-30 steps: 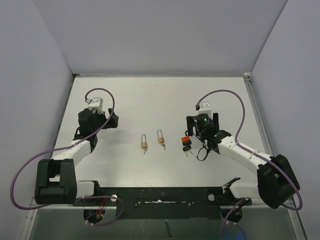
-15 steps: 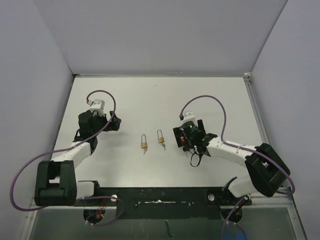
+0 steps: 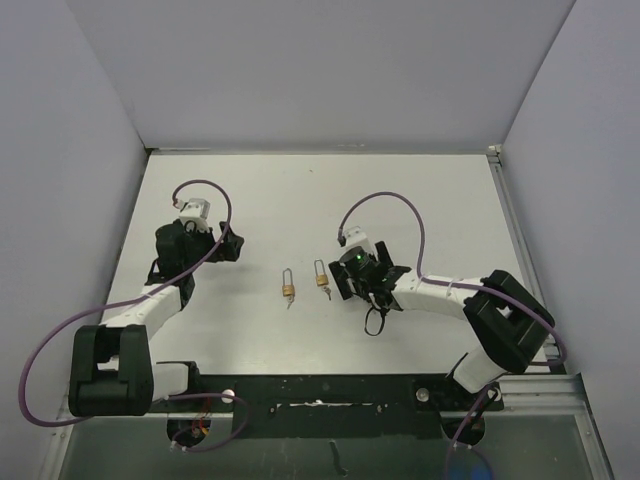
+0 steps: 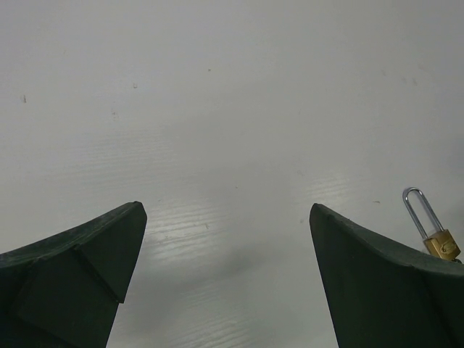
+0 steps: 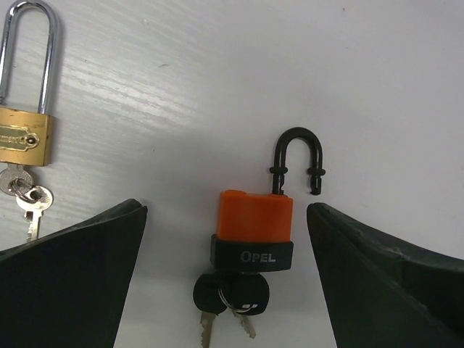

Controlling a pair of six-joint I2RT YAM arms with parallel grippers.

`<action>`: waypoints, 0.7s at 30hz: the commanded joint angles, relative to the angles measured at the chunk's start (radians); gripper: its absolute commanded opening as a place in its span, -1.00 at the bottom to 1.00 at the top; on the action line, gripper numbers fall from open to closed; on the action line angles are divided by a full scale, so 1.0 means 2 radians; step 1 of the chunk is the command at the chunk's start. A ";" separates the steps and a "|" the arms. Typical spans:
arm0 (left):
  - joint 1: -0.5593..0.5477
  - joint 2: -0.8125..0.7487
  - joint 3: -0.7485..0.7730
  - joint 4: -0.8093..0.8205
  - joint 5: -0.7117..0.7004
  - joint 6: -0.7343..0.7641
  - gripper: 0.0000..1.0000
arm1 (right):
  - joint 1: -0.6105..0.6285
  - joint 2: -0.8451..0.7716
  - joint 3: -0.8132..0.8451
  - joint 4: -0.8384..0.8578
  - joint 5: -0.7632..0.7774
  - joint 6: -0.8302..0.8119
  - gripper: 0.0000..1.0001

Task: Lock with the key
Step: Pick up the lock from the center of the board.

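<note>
An orange padlock (image 5: 255,220) with a black base marked OPEL lies on the white table. Its black shackle (image 5: 297,156) is open, and a bunch of black-headed keys (image 5: 232,296) hangs from its keyhole. My right gripper (image 5: 226,210) is open, with one finger on each side of this padlock and touching neither it nor the keys. In the top view the right gripper (image 3: 350,284) hides the orange padlock. My left gripper (image 3: 226,246) is open and empty over bare table at the left; it also shows in the left wrist view (image 4: 226,210).
Two brass padlocks with long closed shackles lie mid-table, one to the left (image 3: 287,285) and one to the right (image 3: 321,272). The right one (image 5: 25,130), with small keys (image 5: 27,197), lies just left of my right gripper. A brass padlock (image 4: 433,233) shows past my left gripper's right finger.
My right arm has swung left across the table and now covers the orange padlock, close to the right brass padlock. The left arm has hardly moved.
</note>
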 commanded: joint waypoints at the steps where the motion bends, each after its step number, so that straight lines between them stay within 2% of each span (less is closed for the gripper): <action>1: 0.000 -0.017 0.009 0.021 0.004 -0.002 0.95 | 0.000 -0.005 0.010 0.015 0.032 0.008 0.98; 8: 0.000 -0.018 0.009 0.020 0.005 -0.001 0.95 | -0.012 -0.013 -0.002 0.007 0.034 0.023 0.99; 15: -0.001 -0.014 0.011 0.020 0.006 0.002 0.95 | -0.050 -0.037 -0.033 0.017 -0.021 0.048 0.96; 21: 0.000 -0.017 0.011 0.015 0.005 0.003 0.95 | -0.053 -0.040 -0.042 0.010 -0.020 0.047 0.92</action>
